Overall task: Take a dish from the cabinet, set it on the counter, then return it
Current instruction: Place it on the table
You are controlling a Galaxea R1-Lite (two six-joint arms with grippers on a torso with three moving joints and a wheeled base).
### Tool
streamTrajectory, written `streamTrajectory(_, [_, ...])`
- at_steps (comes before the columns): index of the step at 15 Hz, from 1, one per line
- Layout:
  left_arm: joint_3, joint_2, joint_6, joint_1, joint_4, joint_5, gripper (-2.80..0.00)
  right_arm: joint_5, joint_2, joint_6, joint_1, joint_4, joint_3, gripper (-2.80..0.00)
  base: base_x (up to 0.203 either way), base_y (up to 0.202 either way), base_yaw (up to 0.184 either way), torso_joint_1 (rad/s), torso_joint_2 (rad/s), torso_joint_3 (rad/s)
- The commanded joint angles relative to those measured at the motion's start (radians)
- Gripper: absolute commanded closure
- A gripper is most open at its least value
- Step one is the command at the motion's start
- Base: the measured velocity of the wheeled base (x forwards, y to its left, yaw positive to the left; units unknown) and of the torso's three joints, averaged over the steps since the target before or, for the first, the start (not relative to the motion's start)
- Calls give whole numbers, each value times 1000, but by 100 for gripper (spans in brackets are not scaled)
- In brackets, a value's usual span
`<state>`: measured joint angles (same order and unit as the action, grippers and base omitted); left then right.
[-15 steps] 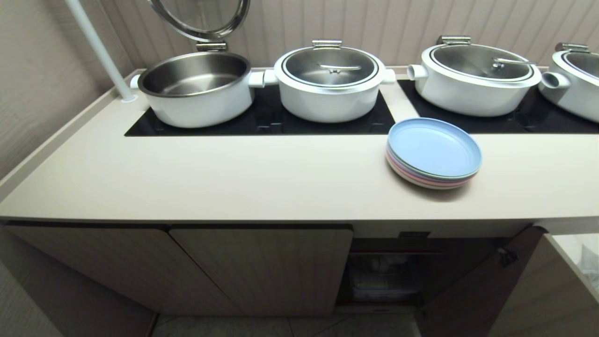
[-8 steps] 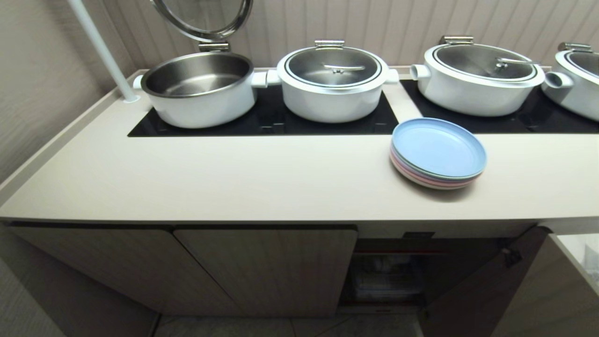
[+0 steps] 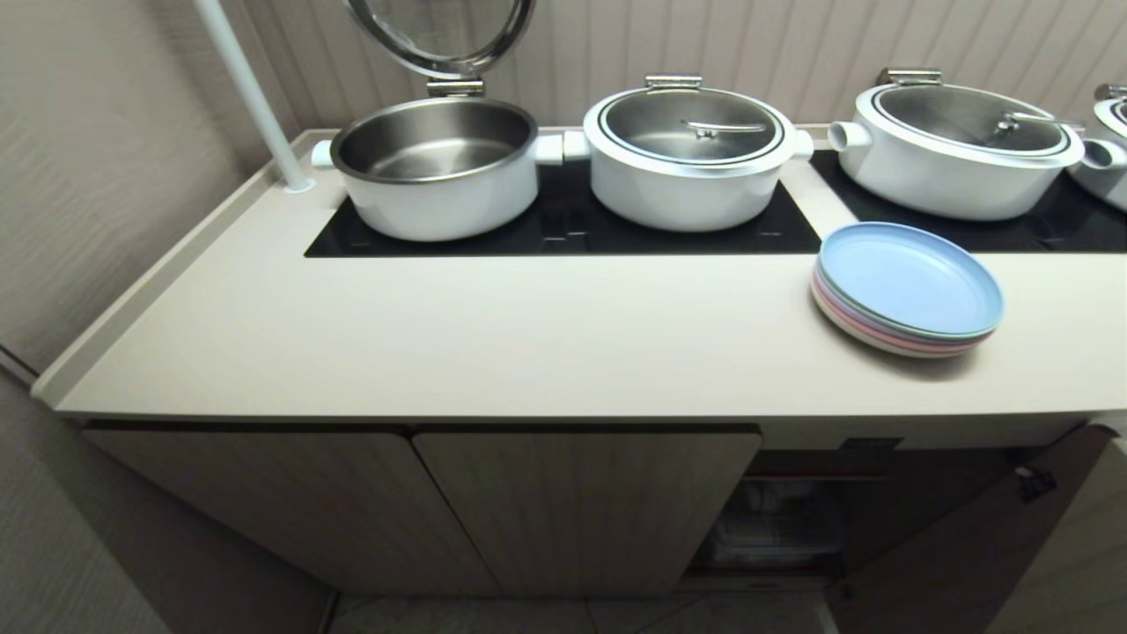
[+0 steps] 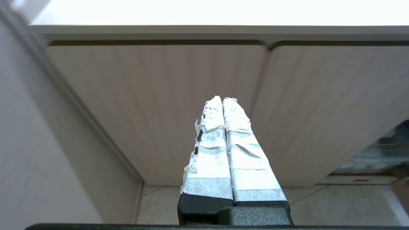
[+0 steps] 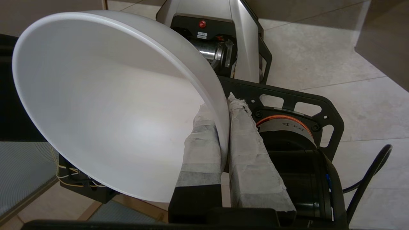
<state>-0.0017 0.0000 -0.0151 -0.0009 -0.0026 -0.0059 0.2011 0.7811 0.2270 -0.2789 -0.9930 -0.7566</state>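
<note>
- against the earlier head view, the whole scene sits further right in frame; that is the camera moving, since the pots and the stack of plates (image 3: 907, 289) keep their places on the counter (image 3: 493, 343).
- only the right wrist view shows the right gripper (image 5: 223, 105): its taped jaws pinch the rim of a white dish (image 5: 105, 105), held tilted above the tiled floor and the robot's base.
- only the left wrist view shows the left gripper (image 4: 222, 102), jaws pressed together and empty, facing the cabinet (image 4: 153, 105) and its closed doors.
- the head view shows one cabinet door open at lower right.
</note>
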Motion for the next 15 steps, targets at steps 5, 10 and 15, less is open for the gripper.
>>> streamTrajectory(5, [0, 0, 0, -1, -2, 0, 0, 1, -2, 0, 1, -9, 0, 0, 0, 196, 1, 2, 5, 1])
streamTrajectory(10, [0, 0, 0, 1, -1, 0, 0, 1, -2, 0, 1, -9, -3, 0, 0, 83, 0, 2, 1, 1])
streamTrajectory(15, [0, 0, 0, -1, -1, 0, 0, 1, 0, 0, 1, -7, -4, 0, 0, 0, 0, 0, 0, 0])
